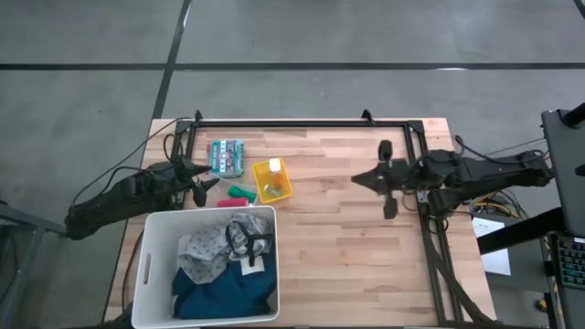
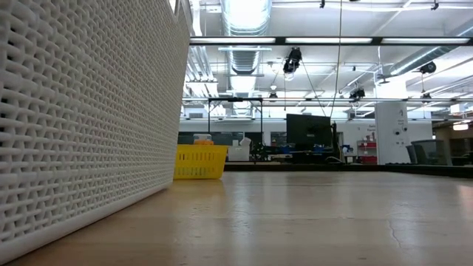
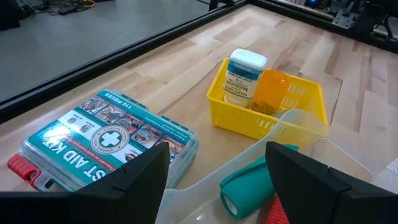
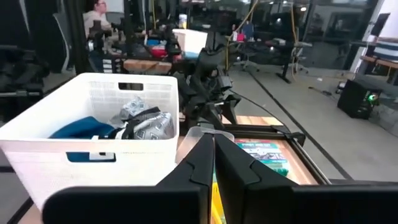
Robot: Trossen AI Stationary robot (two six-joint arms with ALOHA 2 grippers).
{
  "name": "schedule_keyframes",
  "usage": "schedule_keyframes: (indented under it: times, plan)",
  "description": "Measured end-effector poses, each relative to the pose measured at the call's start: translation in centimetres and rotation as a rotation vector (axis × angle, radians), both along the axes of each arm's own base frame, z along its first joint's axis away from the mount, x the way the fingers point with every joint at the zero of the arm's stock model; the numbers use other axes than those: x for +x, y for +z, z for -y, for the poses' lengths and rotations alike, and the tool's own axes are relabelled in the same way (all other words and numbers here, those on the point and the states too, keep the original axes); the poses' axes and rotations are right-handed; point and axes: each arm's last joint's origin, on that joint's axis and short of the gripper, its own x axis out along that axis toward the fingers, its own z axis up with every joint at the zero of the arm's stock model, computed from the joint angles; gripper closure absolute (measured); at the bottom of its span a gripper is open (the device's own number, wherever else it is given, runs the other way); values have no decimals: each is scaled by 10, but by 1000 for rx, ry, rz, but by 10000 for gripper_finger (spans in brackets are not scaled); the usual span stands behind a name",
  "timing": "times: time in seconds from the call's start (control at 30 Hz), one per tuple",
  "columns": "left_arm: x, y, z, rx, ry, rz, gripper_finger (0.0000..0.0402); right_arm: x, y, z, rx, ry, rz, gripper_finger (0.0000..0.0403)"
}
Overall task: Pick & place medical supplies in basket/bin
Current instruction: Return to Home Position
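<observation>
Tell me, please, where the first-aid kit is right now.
In the high view the first-aid kit lies flat on the left half of the table, toward the picture's top, just left of the yellow bin and beside the left tool.

Black jointed left arm [image 1: 110,203] and right arm [image 1: 494,172] trail thin cables; left tool [image 1: 210,181] and right tool [image 1: 358,179] have flat dark fingers [image 3: 137,180].

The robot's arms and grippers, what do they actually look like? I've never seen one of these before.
The left arm and the right arm are both slim, jointed and black, with thin black cables looping off them. Each ends in a two-finger gripper. The left gripper and the right gripper have flat, angular dark fingers. No markings are legible.
</observation>
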Motion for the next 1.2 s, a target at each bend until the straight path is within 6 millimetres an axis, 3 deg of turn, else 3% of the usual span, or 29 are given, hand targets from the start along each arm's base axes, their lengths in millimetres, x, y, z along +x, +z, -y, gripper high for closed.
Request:
schedule_keyframes:
  times: [0.3, 0.73, 0.9, 1.2]
  plan:
    - [0, 0, 0, 0, 0, 0, 130, -48, -31, 9, 14, -47, 59, 394]
    - [0, 0, 0, 0, 0, 0, 130, -98, -93, 17, 99, -61, 176, 394]
    - [0, 0, 0, 0, 0, 0, 130, -111, -107, 18, 138, -5, 252, 394]
    - [0, 0, 0, 0, 0, -1, 130, -108, -113, 17, 130, 14, 240, 394]
